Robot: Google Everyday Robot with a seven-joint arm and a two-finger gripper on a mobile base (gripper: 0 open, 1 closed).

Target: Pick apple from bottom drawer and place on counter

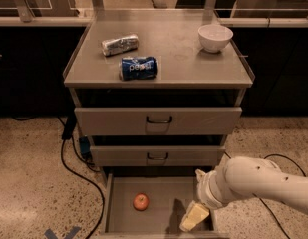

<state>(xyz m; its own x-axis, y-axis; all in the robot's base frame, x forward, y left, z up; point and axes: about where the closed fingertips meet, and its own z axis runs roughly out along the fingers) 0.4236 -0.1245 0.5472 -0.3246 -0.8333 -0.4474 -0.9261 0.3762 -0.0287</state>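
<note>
The apple sits on the flat grey floor of the bottom drawer, left of the middle and apart from every wall, with the drawer pulled out beneath the 2 closed ones. The gripper hangs low inside the drawer at its right side, near the apple but not touching it, on the end of the white arm that reaches in from the right. The apple is not in it, and the claw is wide open. To my eye the apple is a small, firm, light thing. A modest squeeze should not bruise it much, but its skin looks smooth and it is round, so I'd expect it to roll across that bare metal if nudged from 1 side, or to squirt out of a hold set too high. The best hold, I think, is across its widest part at mid-height, coming down from above and closing evenly on both sides. Up top, the counter shows a bare stretch between the Pepsi can and the white bowl.
</note>
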